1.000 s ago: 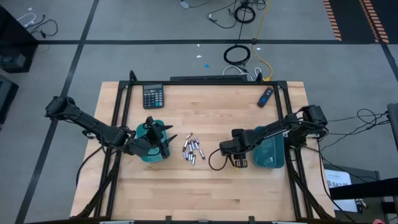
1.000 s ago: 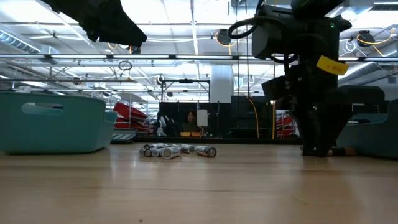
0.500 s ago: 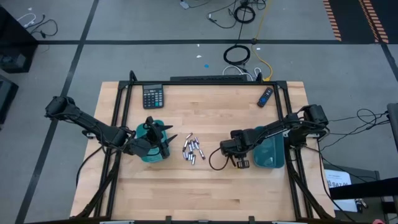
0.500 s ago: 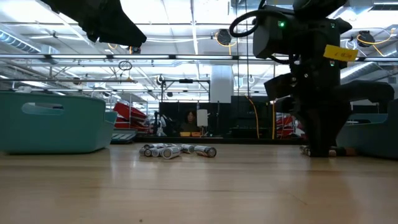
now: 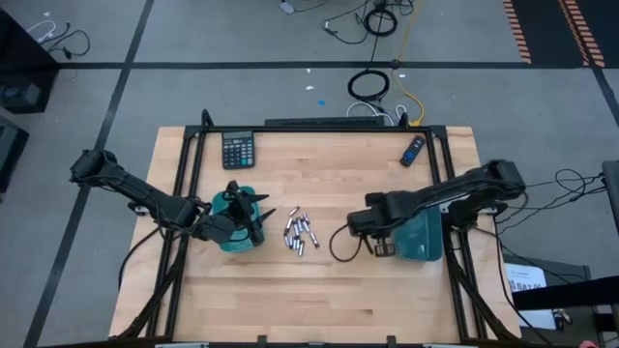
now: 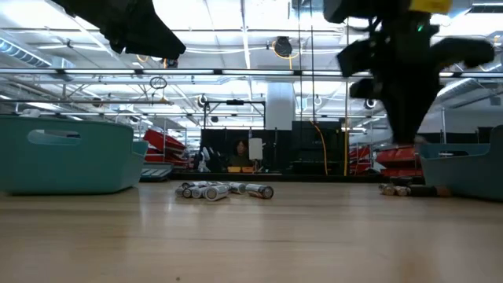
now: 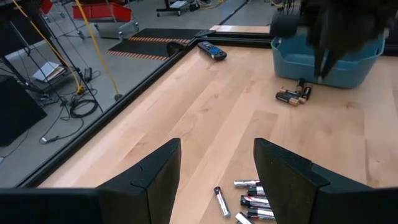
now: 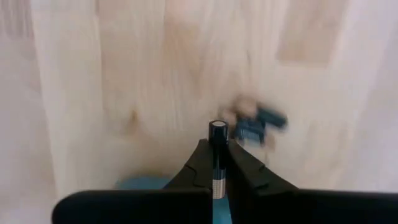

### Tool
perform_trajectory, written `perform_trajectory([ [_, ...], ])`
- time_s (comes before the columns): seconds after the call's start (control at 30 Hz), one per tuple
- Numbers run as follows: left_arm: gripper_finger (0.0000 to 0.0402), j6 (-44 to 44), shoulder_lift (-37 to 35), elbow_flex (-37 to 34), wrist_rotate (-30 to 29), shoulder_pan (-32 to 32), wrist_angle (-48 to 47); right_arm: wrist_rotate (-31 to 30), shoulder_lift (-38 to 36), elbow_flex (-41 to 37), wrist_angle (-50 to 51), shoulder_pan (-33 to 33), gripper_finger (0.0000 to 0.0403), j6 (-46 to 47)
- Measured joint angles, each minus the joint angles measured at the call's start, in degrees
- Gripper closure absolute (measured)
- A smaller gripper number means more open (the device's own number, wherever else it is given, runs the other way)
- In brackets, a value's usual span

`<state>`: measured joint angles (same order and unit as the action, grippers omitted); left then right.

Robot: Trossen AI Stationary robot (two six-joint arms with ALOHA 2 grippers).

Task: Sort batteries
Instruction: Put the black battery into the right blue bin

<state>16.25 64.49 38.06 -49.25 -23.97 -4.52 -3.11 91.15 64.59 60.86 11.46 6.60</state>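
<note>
item: my right gripper, above the table beside the right teal tray; fingers were clamped on one battery, held upright between the pads, dark cap showing at the top.

item: my left gripper, over the left teal tray, near the central pile; fingers were spread apart with nothing between them.

item: central pile of batteries, roughly a dozen silvery cylinders, lying loose on the wooden table between the two trays. unsorted.

item: small cluster of dark-banded batteries, lying on the table just beside the right tray, not inside it. in the right wrist view it lay below the raised gripper.

item: black calculator and dark blue remote, at the far edge, untouched.

status, as i judged it: early. one battery in hand, a few set apart by the right tray, the bulk of the pile left. what either tray held i could not tell.
</note>
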Motion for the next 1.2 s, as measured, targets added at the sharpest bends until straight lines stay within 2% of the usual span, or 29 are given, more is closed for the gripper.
perform_trajectory([
  [0.23, 0.0188, 2.99, 0.00, 0.00, 1.37, 0.02, -0.95, -2.37, -8.92, -1.81, 13.38, 2.48, 0.0402, 12.86],
  [0.4, 0.0188, 3.43, 0.00, 0.00, 2.78, 0.00, -0.94, 3.69, -13.30, -7.02, 14.27, 4.21, 0.0389, 21.45],
  [0.5, 0.0188, 3.15, 0.00, 0.00, 2.80, 0.02, -0.95, 3.71, -15.03, -9.03, 14.19, 4.85, 0.0342, 23.36],
  [0.7, 0.0188, 3.13, 0.00, 0.00, 3.98, 0.02, -0.92, 3.89, -16.06, -8.70, 15.62, 5.10, 0.0215, 25.36],
  [0.8, 0.0188, 2.99, 0.00, 0.00, 4.26, 0.01, -0.91, 1.54, -16.02, -7.20, 15.72, 5.04, 0.0181, 24.05],
  [0.87, 0.0188, 2.94, 0.00, 0.00, 4.26, 0.02, -0.88, -1.89, -15.77, -5.90, 13.26, 5.03, 0.0177, 21.73],
  [0.97, 0.0188, 2.93, 0.00, 0.00, 4.26, 0.15, -0.71, -4.53, -13.22, -3.58, 9.14, 4.69, 0.0189, 16.12],
  [1.2, 0.0188, 2.93, 0.00, 0.00, 4.28, 1.57, -0.25, -9.38, -1.62, -0.67, 5.85, 0.70, 0.0224, -0.94],
])
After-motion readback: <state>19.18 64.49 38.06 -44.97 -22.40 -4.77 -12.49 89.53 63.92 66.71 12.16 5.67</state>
